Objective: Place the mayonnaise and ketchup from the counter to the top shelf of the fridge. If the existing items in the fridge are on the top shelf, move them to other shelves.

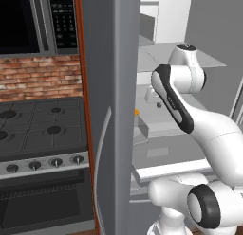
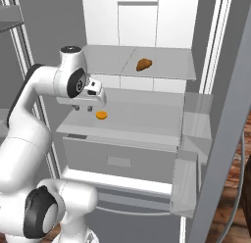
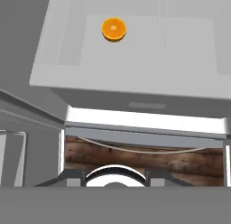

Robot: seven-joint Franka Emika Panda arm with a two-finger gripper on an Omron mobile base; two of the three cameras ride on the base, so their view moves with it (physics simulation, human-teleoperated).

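Right base view carries no readable writing or labels. White arm bends forward into the open fridge (image 2: 215, 139), its gripper (image 2: 82, 109) open and empty, pointing down over a lower shelf (image 2: 147, 122) beside an orange half (image 2: 101, 115). An orange-brown roll (image 2: 143, 64) lies on the top shelf (image 2: 171, 65) above. Wood floor (image 3: 135, 157) shows below

You get flat, even rendered light with no glare: the fridge (image 2: 147, 21) lining glows bright white while its door (image 1: 111, 87) stays dull grey. Shadows are faint. Edges look soft and pixelated, with no lens distortion.
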